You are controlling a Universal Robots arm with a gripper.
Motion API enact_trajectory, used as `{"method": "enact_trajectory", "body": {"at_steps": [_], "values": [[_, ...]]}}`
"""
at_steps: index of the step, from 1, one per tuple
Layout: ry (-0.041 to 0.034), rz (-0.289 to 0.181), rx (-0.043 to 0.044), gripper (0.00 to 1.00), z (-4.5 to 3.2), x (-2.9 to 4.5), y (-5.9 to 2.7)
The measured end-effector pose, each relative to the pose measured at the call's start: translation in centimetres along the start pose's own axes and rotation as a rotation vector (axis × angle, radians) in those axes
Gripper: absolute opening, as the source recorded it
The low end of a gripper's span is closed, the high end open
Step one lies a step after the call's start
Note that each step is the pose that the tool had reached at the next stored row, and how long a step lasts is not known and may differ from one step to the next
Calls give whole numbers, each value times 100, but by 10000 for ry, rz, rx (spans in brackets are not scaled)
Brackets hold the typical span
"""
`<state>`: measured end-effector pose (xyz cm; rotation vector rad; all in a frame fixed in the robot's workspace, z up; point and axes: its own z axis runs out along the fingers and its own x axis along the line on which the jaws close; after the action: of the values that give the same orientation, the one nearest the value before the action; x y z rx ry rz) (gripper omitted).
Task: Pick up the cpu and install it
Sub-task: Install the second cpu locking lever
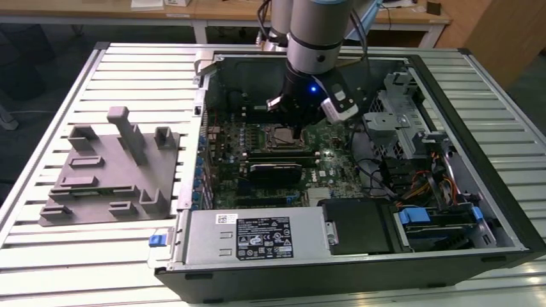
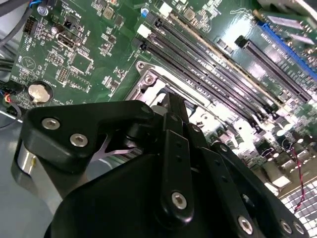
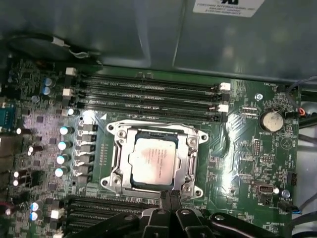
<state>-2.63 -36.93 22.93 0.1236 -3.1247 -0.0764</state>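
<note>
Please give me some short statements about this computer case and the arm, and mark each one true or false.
1. The cpu lies inside the metal socket frame on the motherboard. True.
2. The pincer holds the cpu in the air. False: the cpu sits in the socket and the fingertips meet beside the frame.
3. The grey fixture block stands inside the case. False: it is on the table, at the exterior view's left of the case.
4. A round coin battery sits on the motherboard. True.

silver-grey cpu (image 3: 151, 159), green motherboard (image 3: 247, 148), black end effector (image 3: 171, 198)
</note>
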Motion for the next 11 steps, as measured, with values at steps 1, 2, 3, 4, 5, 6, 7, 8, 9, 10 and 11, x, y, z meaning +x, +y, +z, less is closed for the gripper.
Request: {"method": "enact_trajectory", "body": {"at_steps": [1,2,3,4,5,6,7,8,9,10,11], "values": [[0,-9,-1,11,0,1,-13],[0,-10,-4,11,1,2,-30],[0,-11,-5,11,1,4,-44],[0,-10,-5,11,2,6,-57],[-1,-10,-6,11,4,11,-70],[-1,-9,-6,11,5,18,-80],[-1,-11,-6,11,5,29,-91],[-1,-13,-5,11,6,38,-101],[0,-15,-5,11,7,49,-110],[0,-19,-4,11,7,64,-118],[0,-24,-4,11,8,80,-121]]}}
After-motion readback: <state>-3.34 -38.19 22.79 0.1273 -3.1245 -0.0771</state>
